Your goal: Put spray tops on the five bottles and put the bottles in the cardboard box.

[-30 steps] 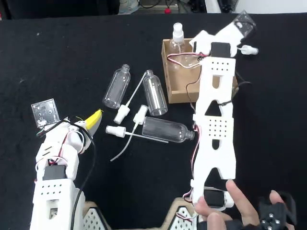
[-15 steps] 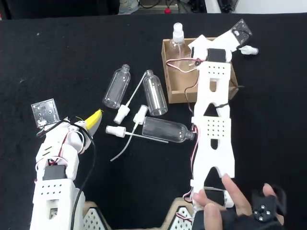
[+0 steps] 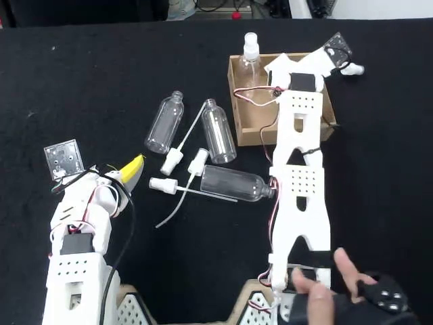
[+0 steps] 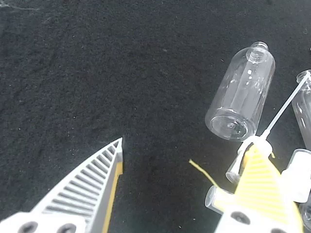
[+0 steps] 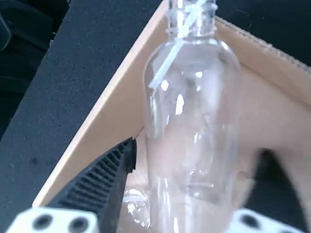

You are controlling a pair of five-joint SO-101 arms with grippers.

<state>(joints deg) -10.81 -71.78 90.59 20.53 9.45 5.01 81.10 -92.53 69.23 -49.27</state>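
Clear plastic bottle with a white spray top (image 3: 251,49) stands upright in a corner of the brown cardboard box (image 3: 238,108). The right hand (image 5: 189,194), spread around it, has shifted slightly since a second ago, so this one looks delivered. Three uncapped clear bottles (image 3: 218,130) wait on the black desk (image 3: 101,68); the left hand (image 4: 170,194) hangs spread, empty.

surface: black cloth table (image 3: 81,61) | far edge: cables (image 3: 216,5) | corner: white panel (image 3: 399,8)

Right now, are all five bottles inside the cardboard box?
No, three bottles lie on the black table outside the box.
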